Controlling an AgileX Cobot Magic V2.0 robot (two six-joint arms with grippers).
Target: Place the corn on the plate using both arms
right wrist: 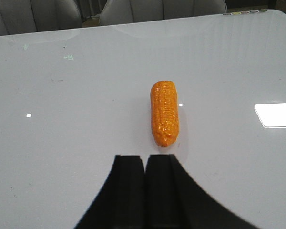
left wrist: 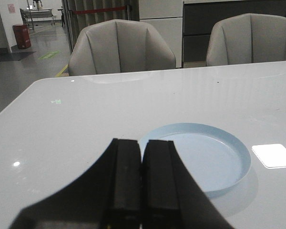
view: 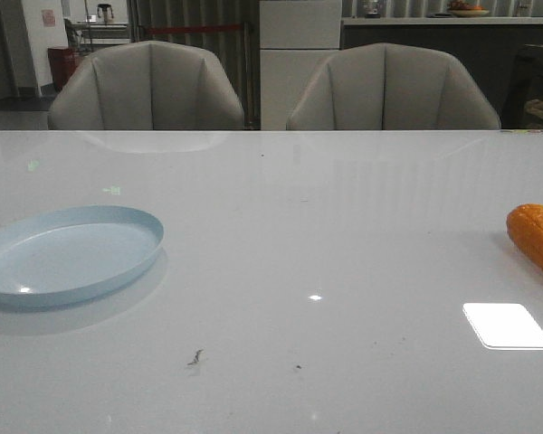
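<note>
Nothing of the task had been accomplished at this moment, as far as the views showed. The corn [view: 538, 237] lay on its side on the white worktop [view: 326, 235], far over on the robot's right, partly cut off by the edge of the front view. The plate [view: 127, 262] sat on the robot's left side of the same worktop, well apart from the cob, and it was bare: only its glossy pale blue floor and low rim were visible. Everything remained to be done, by this reading: grasping the cob, carrying it across the worktop, possibly passing it between the arms, and setting it down on the plate.

The right pincer [right wrist: 145, 164] had its two black fingers pressed together with only a thin seam between them, and it pinched nothing. In the right wrist view the corn [right wrist: 165, 113] lay just ahead of the fingertips, lengthwise and slightly off to one side of them, apart from them and untouched. The pincer would have to spread before it could take the cob.

The left pincer [left wrist: 143, 148] was likewise closed on nothing, its fingers meeting along a narrow line. It hung near the plate [left wrist: 238, 164], whose near rim showed just beyond the fingertips; whether it overlapped the rim could not be told.
</note>
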